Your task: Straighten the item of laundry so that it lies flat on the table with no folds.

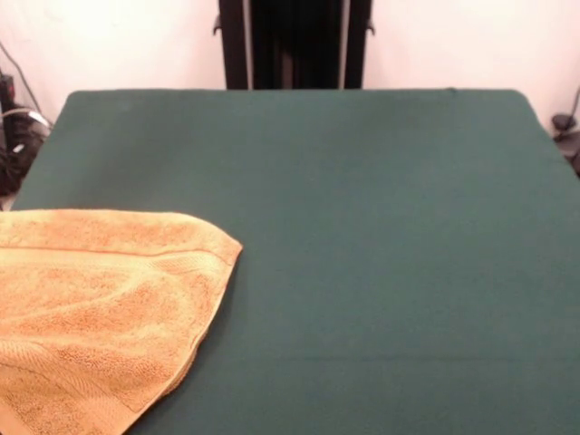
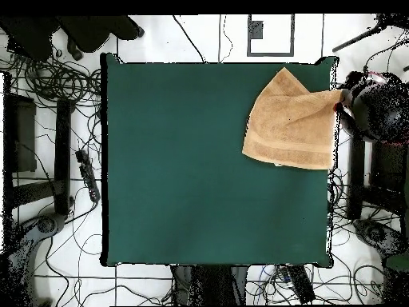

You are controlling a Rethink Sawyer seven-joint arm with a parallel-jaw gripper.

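Note:
The golden-orange towel (image 1: 95, 308) lies at the near left of the green table (image 1: 381, 245) in the front view. One part is folded over, so two layers show along its right edge, and a woven band runs near its far edge. In the overhead view the towel (image 2: 289, 124) sits at the table's (image 2: 200, 176) upper right corner, with a pointed top and a band along its lower edge. Its right corner reaches the table edge. The gripper shows only in the overhead view, and the white label is not visible.
A black stand is at the table's far side. The gripper (image 2: 382, 108) is at the right edge of the overhead view, at the towel's right corner. Cables and stands (image 2: 56, 136) lie on the floor around the table.

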